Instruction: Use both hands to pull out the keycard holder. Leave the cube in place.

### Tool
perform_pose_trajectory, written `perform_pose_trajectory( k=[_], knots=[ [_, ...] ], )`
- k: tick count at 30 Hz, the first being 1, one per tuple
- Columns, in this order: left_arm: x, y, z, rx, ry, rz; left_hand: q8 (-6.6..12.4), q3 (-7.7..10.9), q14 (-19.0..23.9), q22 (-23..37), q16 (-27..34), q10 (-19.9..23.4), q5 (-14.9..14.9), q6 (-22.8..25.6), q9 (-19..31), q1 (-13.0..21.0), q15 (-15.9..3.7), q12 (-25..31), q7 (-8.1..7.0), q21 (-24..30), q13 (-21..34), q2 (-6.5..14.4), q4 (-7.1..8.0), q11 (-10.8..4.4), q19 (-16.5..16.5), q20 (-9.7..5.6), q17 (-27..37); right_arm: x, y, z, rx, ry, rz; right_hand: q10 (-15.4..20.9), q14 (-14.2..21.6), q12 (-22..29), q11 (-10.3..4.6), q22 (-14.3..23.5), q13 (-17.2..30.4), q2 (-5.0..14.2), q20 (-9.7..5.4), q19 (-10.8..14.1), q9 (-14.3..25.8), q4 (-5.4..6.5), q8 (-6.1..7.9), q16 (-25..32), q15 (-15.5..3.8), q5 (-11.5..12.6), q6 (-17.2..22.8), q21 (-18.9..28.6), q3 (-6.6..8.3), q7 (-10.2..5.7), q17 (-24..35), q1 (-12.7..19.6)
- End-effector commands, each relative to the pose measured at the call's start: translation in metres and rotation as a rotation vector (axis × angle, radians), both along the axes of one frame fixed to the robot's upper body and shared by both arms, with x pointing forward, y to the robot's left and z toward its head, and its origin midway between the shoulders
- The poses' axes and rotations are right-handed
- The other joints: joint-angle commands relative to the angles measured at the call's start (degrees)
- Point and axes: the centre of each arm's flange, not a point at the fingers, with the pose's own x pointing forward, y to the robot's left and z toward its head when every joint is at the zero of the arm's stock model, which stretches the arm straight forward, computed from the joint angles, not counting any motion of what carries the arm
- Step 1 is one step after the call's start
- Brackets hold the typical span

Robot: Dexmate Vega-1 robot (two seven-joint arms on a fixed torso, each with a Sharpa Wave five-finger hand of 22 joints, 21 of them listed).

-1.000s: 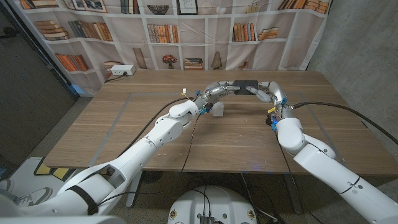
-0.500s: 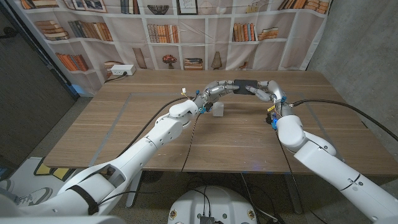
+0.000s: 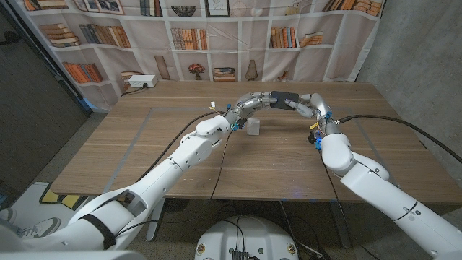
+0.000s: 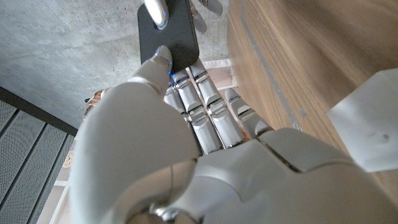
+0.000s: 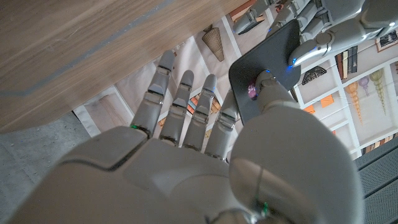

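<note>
The black keycard holder [image 3: 283, 97] hangs in the air above the far middle of the table, held from both ends. My left hand [image 3: 254, 102] pinches its left end between thumb and fingers; the left wrist view shows the thumb on the dark card [image 4: 168, 31]. From the other side my right hand [image 3: 309, 106] pinches its right end, thumb pressed on the card [image 5: 264, 59]. A small pale translucent cube [image 3: 253, 128] stands on the wood just below my left hand, apart from it; its corner [image 4: 367, 134] appears in the left wrist view.
The wooden table [image 3: 180, 155] stretches wide in front of the hands. A white power strip [image 3: 141, 83] lies at its far left corner. A bookshelf-printed backdrop [image 3: 216, 36] hangs behind the table. Cables run along both forearms.
Both hands and the keycard holder have hardly moved. The cube stays where it was.
</note>
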Motion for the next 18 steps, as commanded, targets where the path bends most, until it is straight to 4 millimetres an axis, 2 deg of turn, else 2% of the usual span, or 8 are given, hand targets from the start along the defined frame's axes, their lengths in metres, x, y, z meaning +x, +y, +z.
perform_pose_trajectory(
  k=[1, 18],
  knots=[
    [0.0028, 0.0040, 0.0036, -0.005, -0.005, 0.003, 0.21, 0.83, 0.7, 0.1, 0.0, 1.1, 0.2, 2.5, 0.2, 0.4, -1.81, 0.1, 2.60, 0.4, 13.9, -0.1, 0.41, -0.80, 0.5, 0.13, -0.1, 0.0010, 0.0003, 0.0005, 0.020, 0.001, -0.015, 0.8, 0.7, 0.0, 0.15, 0.1, 0.1, -0.59, 0.06, 0.1, 0.0, -0.03, -0.02, -0.1, 0.03, 0.6, 0.9, 0.2, 0.51, -0.75, 0.2, 0.1],
    [0.0066, 0.0097, 0.0040, -0.012, -0.003, 0.010, 0.18, 1.06, 0.7, 0.1, -0.2, 1.2, 0.2, 2.7, 0.2, 0.2, -1.86, 0.0, 2.47, 0.3, 14.1, -0.1, 0.46, -0.77, 0.6, 0.26, -0.3, 0.0061, 0.0033, 0.0039, 0.028, 0.019, -0.015, 1.4, 1.2, -0.2, 0.29, 0.2, 0.1, -0.50, 0.15, 0.6, -0.6, 0.21, -0.32, 0.0, 0.34, 1.4, 1.1, 0.4, 1.11, -0.52, 0.2, 0.0]
  ],
)
